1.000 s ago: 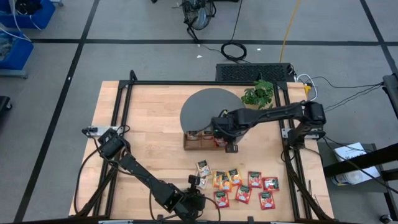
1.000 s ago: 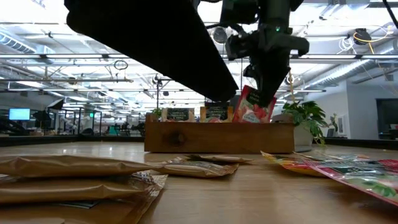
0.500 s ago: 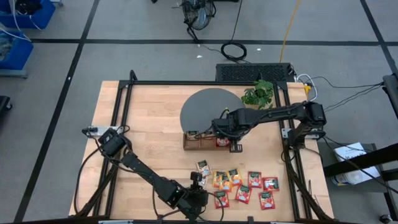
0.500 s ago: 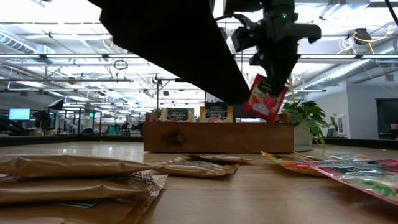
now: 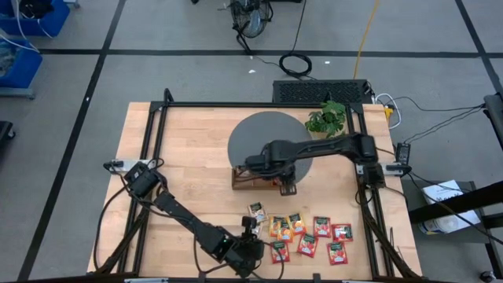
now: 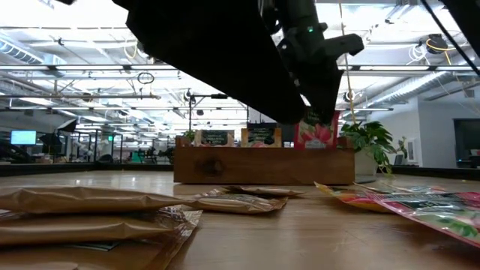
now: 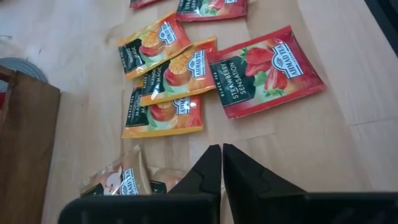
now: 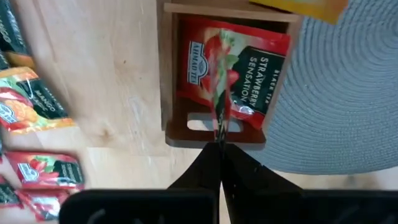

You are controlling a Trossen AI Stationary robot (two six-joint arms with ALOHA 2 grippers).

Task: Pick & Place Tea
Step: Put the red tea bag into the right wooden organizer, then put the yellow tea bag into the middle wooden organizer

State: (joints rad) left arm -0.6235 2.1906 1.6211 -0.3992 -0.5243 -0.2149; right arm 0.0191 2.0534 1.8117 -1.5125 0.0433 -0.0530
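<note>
While most of the tea lies loose on the table, one red sachet hangs over the end slot of the wooden tray, pinched along its top edge by the right gripper, whose fingers are clamped together on it. From the level view the same packet stands upright at the tray's right end, its lower part seemingly already inside the slot, though I can't say whether it touches the bottom. A second red sachet appears to lie flat in that slot beneath it. Labels of other packets poke up from the two neighbouring slots.

Out on the near half of the table the remaining sachets are scattered: orange-yellow ones overlapping one another, a red strawberry one just beside them, more red ones farther right, and a beige-green pair close to the left arm.

That left gripper hovers low over bare wood between the beige-green pair and the orange-yellow cluster, its fingers drawn together with nothing between them.

Behind the tray sits a round grey mat, which the tray partly overlaps, and a small potted plant stands near the table's back edge.
</note>
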